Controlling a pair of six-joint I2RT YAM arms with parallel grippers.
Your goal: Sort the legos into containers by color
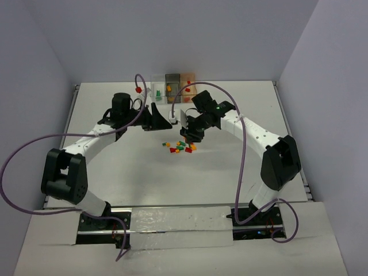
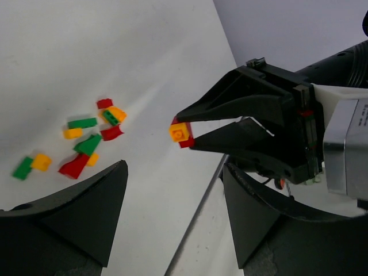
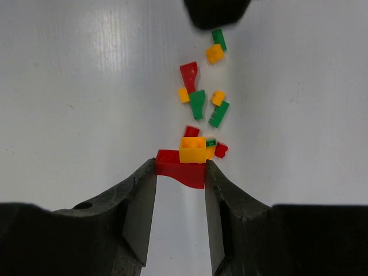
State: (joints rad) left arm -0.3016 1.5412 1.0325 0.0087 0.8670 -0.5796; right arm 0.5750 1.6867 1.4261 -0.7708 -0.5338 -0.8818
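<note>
Bricks (image 1: 179, 147) mostly lie on the counter (image 1: 144, 178), about 10; we see only few in the 3 boxes (image 1: 175, 77). Right end effector (image 3: 180, 168) clamps a red-orange pair (image 3: 192, 150); left end effector (image 2: 175, 167) is apart, empty.

Top view: we cannot count the bricks inside the containers (image 1: 172, 76) at the far edge of the worktop (image 1: 144, 172); they are too small. Right wrist view: a dark blur (image 3: 217, 11) sits just beyond the farthest legos (image 3: 198, 98), and the right claw (image 3: 180, 167) hides the sides of the red brick (image 3: 172, 164). Left wrist view: the left claw (image 2: 175, 167) is cut off at the bottom edge.
</note>
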